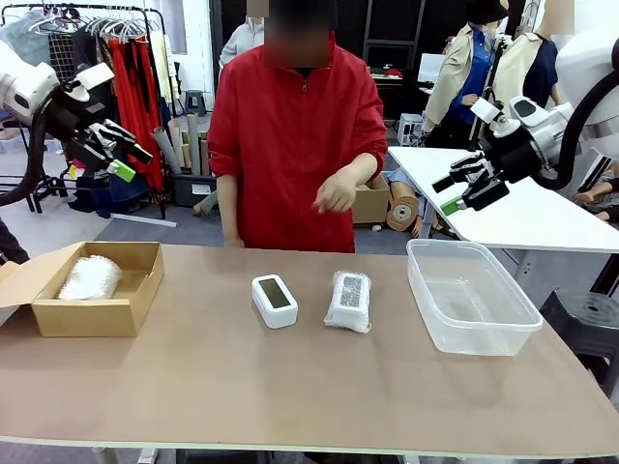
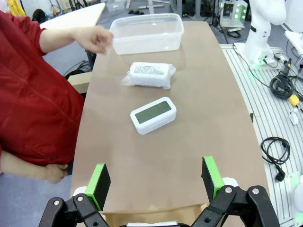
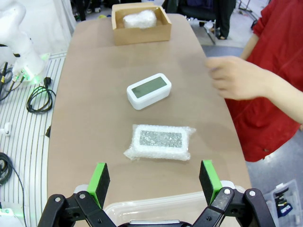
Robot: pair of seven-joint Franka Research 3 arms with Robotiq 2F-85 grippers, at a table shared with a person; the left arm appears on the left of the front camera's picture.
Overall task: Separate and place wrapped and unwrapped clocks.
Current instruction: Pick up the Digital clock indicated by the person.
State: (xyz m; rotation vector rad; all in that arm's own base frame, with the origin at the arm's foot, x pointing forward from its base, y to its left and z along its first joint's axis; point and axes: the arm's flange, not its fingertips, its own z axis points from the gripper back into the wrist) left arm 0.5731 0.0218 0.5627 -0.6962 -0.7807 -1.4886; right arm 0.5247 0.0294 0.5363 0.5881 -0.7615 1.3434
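Front view: the left claw point(image 1: 131, 161) and right claw point(image 1: 453, 193) both hang spread open, gripping nothing, high over opposite ends of the table point(image 1: 242, 387). Under the left one a cardboard box point(image 1: 92, 317) holds one wrapped clock point(image 1: 90, 278), and under the right a clear plastic tub point(image 1: 426, 290) shows a bare floor. Between the containers lie the bare clock point(image 1: 275, 300) and a second wrapped clock point(image 1: 349, 302), near each other but apart.

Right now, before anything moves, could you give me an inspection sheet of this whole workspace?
Surface: brown table, bare between the items.
Job's things: bare clock and wrapped clock mid-table, apart; another wrapped bundle in the cardboard box; clear tub empty.
Clutter: nothing seen.
Grippers: left pincer and right pincer open, raised, holding nothing.
Cables: loose coils on the white slatted platform beside the table.
Surroundings: person in red jacket opposite, hand lifted; clothes rack behind.
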